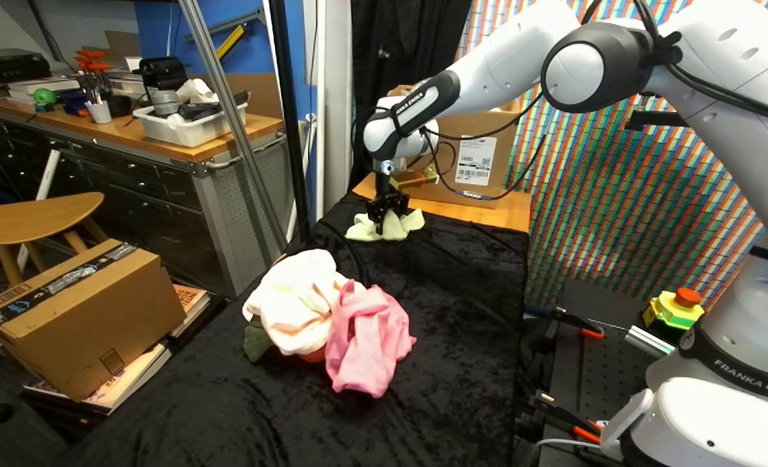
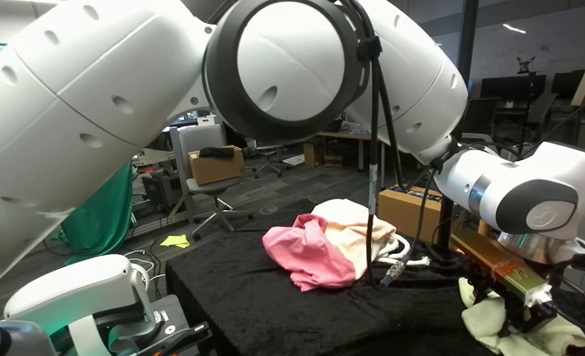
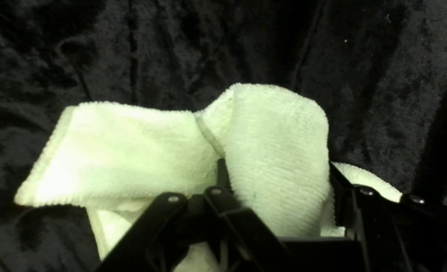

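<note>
My gripper [image 3: 278, 166] points down over a pale green cloth [image 3: 125, 155] on a black velvet-covered table [image 1: 449, 376]. In the wrist view its two fingers stand wide apart, with a raised fold of the cloth filling the gap between them. The fingers touch or nearly touch the fold's sides; the fingertips are partly hidden by it. The rest of the cloth lies crumpled around the fingers. The gripper [image 1: 387, 214] and the cloth [image 1: 361, 228] are at the table's far end in an exterior view. The gripper [image 2: 517, 311] and cloth [image 2: 485, 321] also show at lower right in an exterior view.
A pink cloth [image 1: 368, 337] and a cream-white cloth [image 1: 296, 298] lie heaped mid-table, with a dark green cloth [image 1: 256, 342] beneath. White rope [image 2: 401, 254] lies beside the heap. A cardboard box [image 1: 507, 130] stands behind the gripper. A cable [image 2: 371, 222] hangs from the arm near the heap.
</note>
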Tool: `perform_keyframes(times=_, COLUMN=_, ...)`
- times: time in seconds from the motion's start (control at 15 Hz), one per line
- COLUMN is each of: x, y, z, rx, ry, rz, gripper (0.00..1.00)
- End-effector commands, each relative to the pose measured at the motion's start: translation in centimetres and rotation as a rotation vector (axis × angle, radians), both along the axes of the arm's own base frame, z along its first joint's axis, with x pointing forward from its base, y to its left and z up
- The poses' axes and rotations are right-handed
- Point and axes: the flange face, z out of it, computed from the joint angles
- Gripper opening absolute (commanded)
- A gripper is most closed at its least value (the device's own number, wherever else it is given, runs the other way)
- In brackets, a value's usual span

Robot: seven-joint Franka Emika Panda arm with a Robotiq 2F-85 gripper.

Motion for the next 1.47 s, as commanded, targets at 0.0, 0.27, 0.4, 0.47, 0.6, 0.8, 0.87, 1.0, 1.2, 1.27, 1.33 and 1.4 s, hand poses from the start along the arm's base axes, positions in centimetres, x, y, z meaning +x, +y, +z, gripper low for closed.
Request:
perform_keyframes(times=0.0, x=0.6, y=0.1, z=1.2, rx=-0.001, ry=-0.034, rz=0.01, gripper=0.37)
perform_keyframes(times=0.27, x=0.7, y=0.4, z=3.0, rx=-0.013, ry=-0.052, rz=0.021, gripper=0.38)
perform_keyframes(times=0.4, x=0.8, y=0.7, z=4.3, rx=-0.025, ry=-0.059, rz=0.03, gripper=0.35)
perform_keyframes(times=0.47, x=0.9, y=1.0, z=5.1, rx=-0.037, ry=-0.063, rz=0.039, gripper=0.28)
perform_keyframes(times=0.6, x=0.9, y=1.6, z=6.7, rx=-0.057, ry=-0.077, rz=0.058, gripper=0.13)
perform_keyframes(times=0.8, x=0.8, y=3.0, z=9.4, rx=-0.09, ry=-0.102, rz=0.104, gripper=0.08)
perform_keyframes(times=0.87, x=0.6, y=3.8, z=10.2, rx=-0.089, ry=-0.11, rz=0.126, gripper=0.12)
perform_keyframes(times=1.0, x=-0.2, y=5.6, z=11.7, rx=-0.087, ry=-0.118, rz=0.179, gripper=0.13)
perform_keyframes(times=1.2, x=-2.3, y=9.5, z=13.1, rx=-0.065, ry=-0.108, rz=0.288, gripper=0.13)
perform_keyframes(times=1.27, x=-3.3, y=11.1, z=13.5, rx=-0.06, ry=-0.1, rz=0.326, gripper=0.13)
perform_keyframes(times=1.33, x=-4.2, y=12.6, z=14.1, rx=-0.058, ry=-0.095, rz=0.359, gripper=0.13)
perform_keyframes(times=1.4, x=-5.2, y=14.3, z=14.7, rx=-0.057, ry=-0.093, rz=0.398, gripper=0.13)
